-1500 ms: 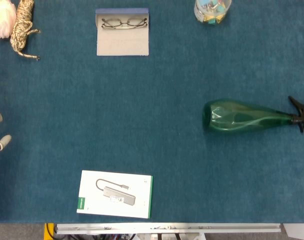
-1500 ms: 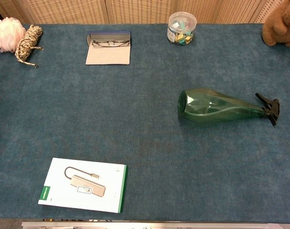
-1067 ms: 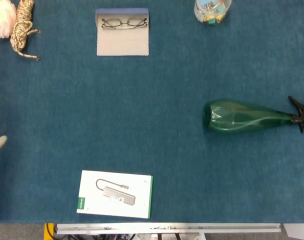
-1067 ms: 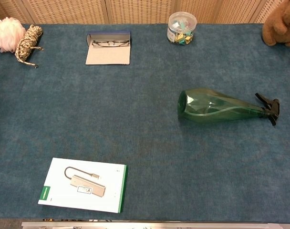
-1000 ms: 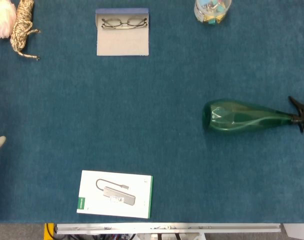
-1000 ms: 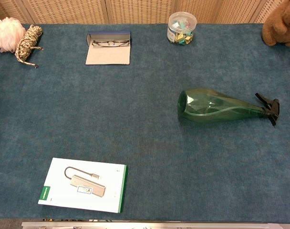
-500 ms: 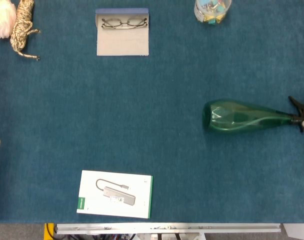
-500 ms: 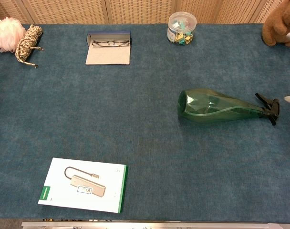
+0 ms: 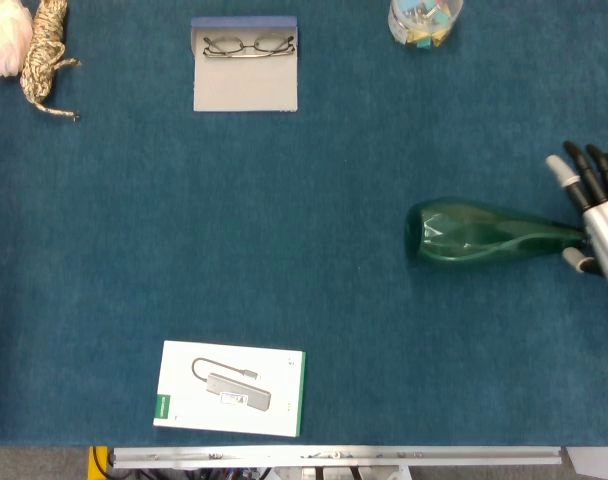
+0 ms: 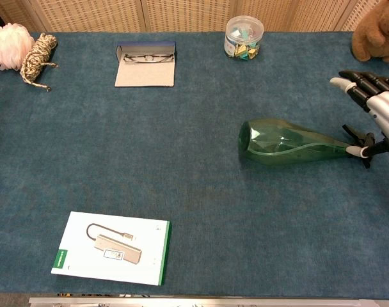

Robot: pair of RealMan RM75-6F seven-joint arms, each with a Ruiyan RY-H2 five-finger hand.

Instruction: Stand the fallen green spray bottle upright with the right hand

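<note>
One clear round tub (image 10: 244, 37) at the far edge holds a jumble of small coloured clips, and one open glasses case (image 10: 145, 64) to its left holds a single pair of spectacles (image 10: 144, 58). One green spray bottle (image 10: 290, 143) lies on its side on the blue table cover (image 10: 182, 160), base to the left and black nozzle to the right. The right hand (image 10: 377, 109) is over the nozzle end with fingers spread wide, holding nothing. Only a pale sliver at the head view's left edge may be the left hand, so I cannot tell how it is set.

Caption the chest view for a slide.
Right hand, fingers spread, reaches the nozzle end of the fallen green spray bottle.
</note>
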